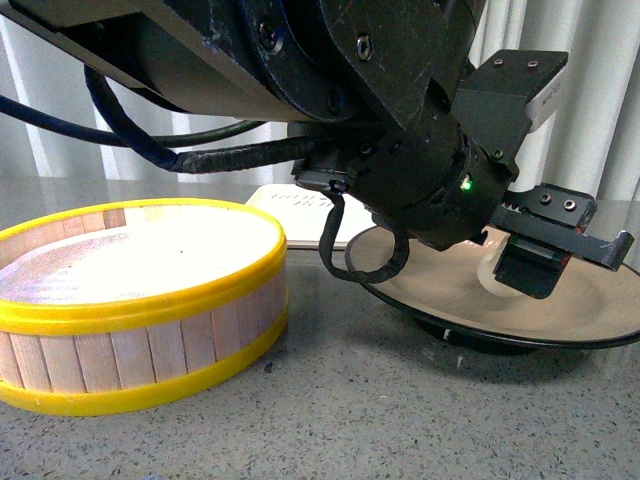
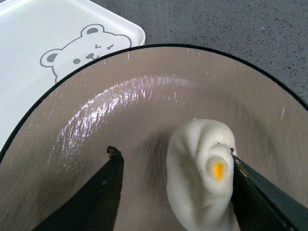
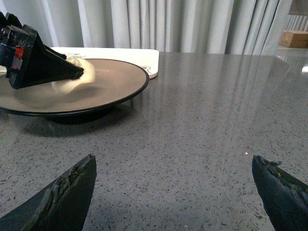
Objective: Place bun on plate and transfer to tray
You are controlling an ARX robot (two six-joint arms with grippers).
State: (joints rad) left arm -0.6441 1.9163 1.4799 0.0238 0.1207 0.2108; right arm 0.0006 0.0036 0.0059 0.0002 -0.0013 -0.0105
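Note:
The cream-white bun [image 2: 202, 168], with a small yellow spot on its pinched top, lies on the beige plate [image 2: 144, 96] with a black rim. My left gripper [image 2: 173, 159] is open over the plate. The bun sits between its fingers, against one of them, and apart from the other. In the front view the left gripper [image 1: 545, 255] hangs over the plate [image 1: 560, 315] and mostly hides the bun. The cream tray [image 2: 29, 43] with a bear drawing lies just behind the plate. My right gripper [image 3: 173, 168] is open and empty over bare grey table, away from the plate [image 3: 96, 86].
A round wooden steamer basket [image 1: 130, 300] with yellow rims stands at the left of the table in the front view. The left arm's body and cables fill the top of that view. Curtains hang behind the grey speckled table [image 3: 216, 120].

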